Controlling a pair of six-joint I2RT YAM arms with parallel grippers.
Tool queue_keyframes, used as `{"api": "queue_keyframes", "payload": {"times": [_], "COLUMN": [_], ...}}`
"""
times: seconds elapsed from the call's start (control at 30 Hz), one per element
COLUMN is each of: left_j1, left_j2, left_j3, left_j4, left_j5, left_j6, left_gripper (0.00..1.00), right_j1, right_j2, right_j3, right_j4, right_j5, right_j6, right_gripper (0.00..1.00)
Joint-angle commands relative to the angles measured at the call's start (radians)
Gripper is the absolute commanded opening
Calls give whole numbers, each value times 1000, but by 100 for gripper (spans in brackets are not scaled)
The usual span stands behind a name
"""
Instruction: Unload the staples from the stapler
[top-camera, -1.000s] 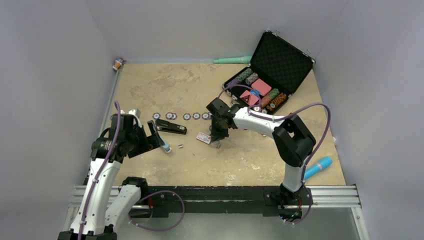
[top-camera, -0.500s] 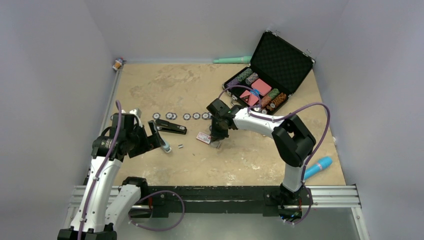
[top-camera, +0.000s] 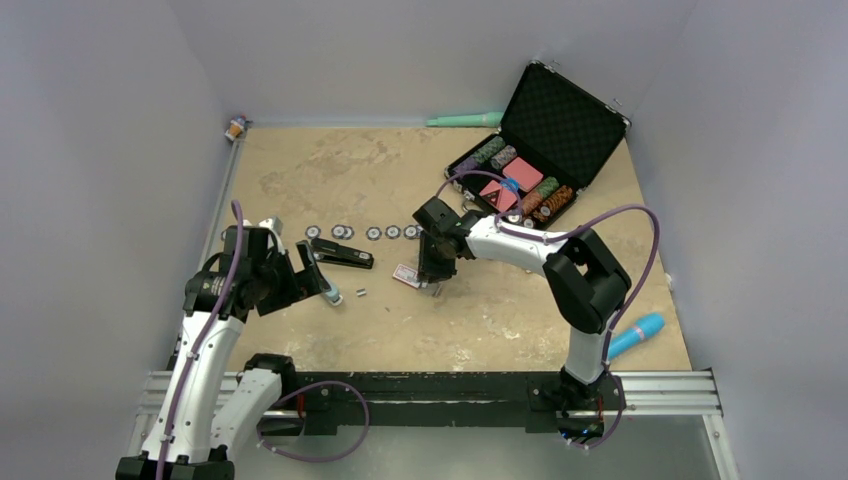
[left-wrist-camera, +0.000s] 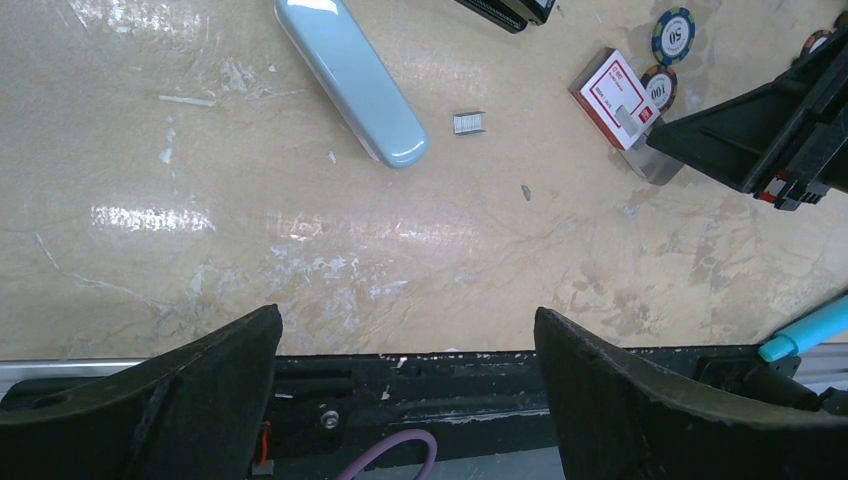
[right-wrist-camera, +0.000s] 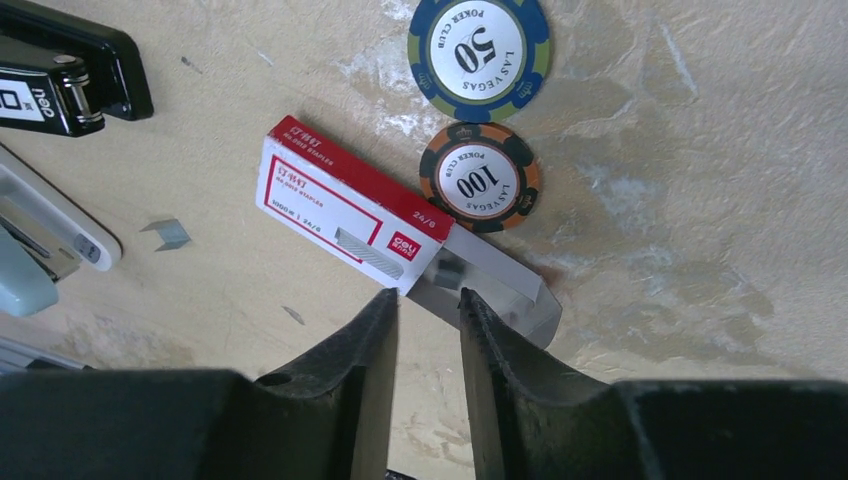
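The black stapler (top-camera: 343, 257) lies shut on the table, left of centre; its end shows in the right wrist view (right-wrist-camera: 60, 85). A short grey strip of staples (top-camera: 361, 293) (left-wrist-camera: 468, 122) (right-wrist-camera: 168, 233) lies loose in front of it. My left gripper (top-camera: 316, 280) (left-wrist-camera: 405, 325) hovers wide open near the table's front edge, holding nothing. My right gripper (top-camera: 435, 283) (right-wrist-camera: 428, 300) points down at a red-and-white staple box (right-wrist-camera: 345, 205), jaws a narrow gap apart, tips at its pulled-out clear tray (right-wrist-camera: 500, 295). Nothing sits between its fingers.
A pale blue rounded block (left-wrist-camera: 350, 80) lies beside the loose strip. Poker chips (right-wrist-camera: 478, 47) (right-wrist-camera: 480, 177) sit by the box, with more in a row (top-camera: 375, 232). An open black chip case (top-camera: 535, 160) stands back right. A blue marker (top-camera: 636, 334) lies front right.
My right gripper's jaws have parted a little at the box's tray. The left arm, stapler and loose strip have not moved.
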Motion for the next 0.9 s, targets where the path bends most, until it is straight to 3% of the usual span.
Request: {"api": "queue_keyframes", "payload": {"times": [0.0, 0.37, 0.6, 0.87], "left_j1": [9, 14, 15, 21], "left_j2": [-4, 1, 2, -4], "left_j3": [-7, -5, -5, -5], "left_j4": [31, 30, 30, 27], "left_j5": [13, 9, 2, -11], "left_j6": [10, 10, 4, 0], "left_gripper": [100, 100, 100, 100], "right_j1": [-3, 2, 35, 107], "right_j2": [-8, -58, -139, -142], "right_j3": [13, 106, 179, 301], "right_j4": [36, 29, 79, -10], "right_j5": [-17, -27, -82, -28], "right_j6": [-9, -73, -146, -234], "right_gripper": [37, 44, 61, 64]}}
